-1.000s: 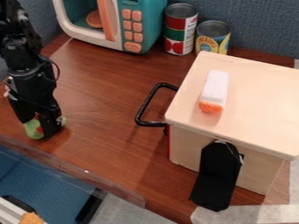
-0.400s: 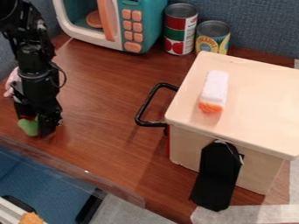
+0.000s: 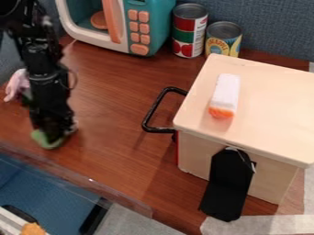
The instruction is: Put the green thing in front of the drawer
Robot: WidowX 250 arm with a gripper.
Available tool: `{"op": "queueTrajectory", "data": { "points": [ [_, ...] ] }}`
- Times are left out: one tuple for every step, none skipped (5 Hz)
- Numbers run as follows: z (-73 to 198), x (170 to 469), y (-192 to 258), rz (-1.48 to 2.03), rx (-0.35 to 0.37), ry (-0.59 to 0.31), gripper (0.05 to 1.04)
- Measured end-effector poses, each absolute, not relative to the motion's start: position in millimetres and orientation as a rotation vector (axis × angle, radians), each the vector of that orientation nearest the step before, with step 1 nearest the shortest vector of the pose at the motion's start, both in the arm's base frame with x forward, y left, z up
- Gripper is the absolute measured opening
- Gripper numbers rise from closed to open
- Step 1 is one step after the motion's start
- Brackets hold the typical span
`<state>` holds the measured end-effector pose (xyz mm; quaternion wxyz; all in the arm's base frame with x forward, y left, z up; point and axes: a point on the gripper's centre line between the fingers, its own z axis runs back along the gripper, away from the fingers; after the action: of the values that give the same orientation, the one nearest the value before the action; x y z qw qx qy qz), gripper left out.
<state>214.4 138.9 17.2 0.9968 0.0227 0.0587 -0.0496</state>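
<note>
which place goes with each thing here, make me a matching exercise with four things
1. green rounded thing
2. white block with an orange end
3. black bar handle
4. teal toy microwave with peach buttons

A. on top of the pale wooden box
B. right beside the red-labelled metal can
C. at the lower end of the black gripper
D. sticking out from the box's side

Pairs: 1-C, 2-A, 3-D, 4-B

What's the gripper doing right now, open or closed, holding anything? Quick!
Gripper: closed, holding the green thing right at its lower end.
</note>
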Motion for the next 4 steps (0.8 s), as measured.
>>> {"op": "queueTrajectory", "data": {
  "points": [
    [27,240,118,-0.071,-0.031,0.005,0.238],
    [37,291,91,-0.056,-0.038,-0.037,0.233],
    [38,328,85,-0.052,-0.030,-0.070,0.233],
    [39,348,90,-0.047,-0.011,-0.077,0.233]
  ]
}}
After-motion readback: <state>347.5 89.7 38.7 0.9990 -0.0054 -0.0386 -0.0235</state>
